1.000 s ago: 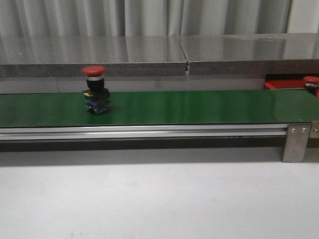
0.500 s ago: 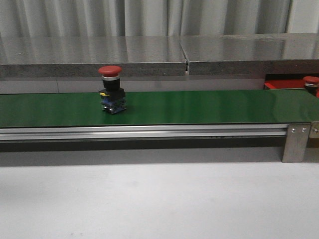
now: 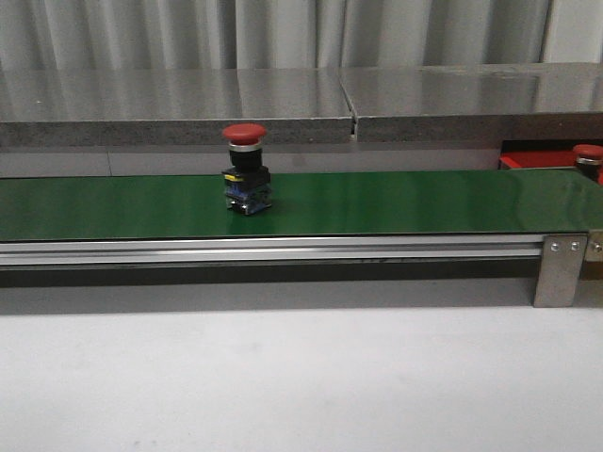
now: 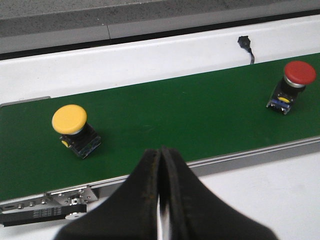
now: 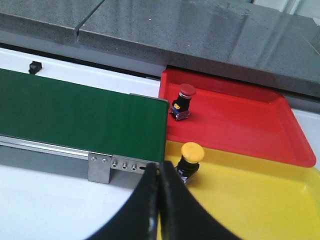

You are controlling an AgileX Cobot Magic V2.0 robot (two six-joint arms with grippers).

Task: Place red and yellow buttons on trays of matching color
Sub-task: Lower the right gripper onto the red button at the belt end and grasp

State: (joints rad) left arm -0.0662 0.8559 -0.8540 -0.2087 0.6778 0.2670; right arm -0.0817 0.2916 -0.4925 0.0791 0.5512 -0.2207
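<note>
Long green conveyor belt (image 3: pixel 396 202) spanned front view. Flat red plastic tray (image 5: pixel 240 125) and flat yellow plastic tray (image 5: pixel 260 205) lay side by side just past belt end; each held one upright button of matching cap colour.

Red-capped push button (image 3: pixel 246 169) stood upright on belt, further right than half second earlier. Yellow-capped push button (image 4: pixel 75 130) stood on belt, well apart.

Left gripper (image 4: pixel 161 165) and right gripper (image 5: pixel 159 175): fingers pressed together, empty.
</note>
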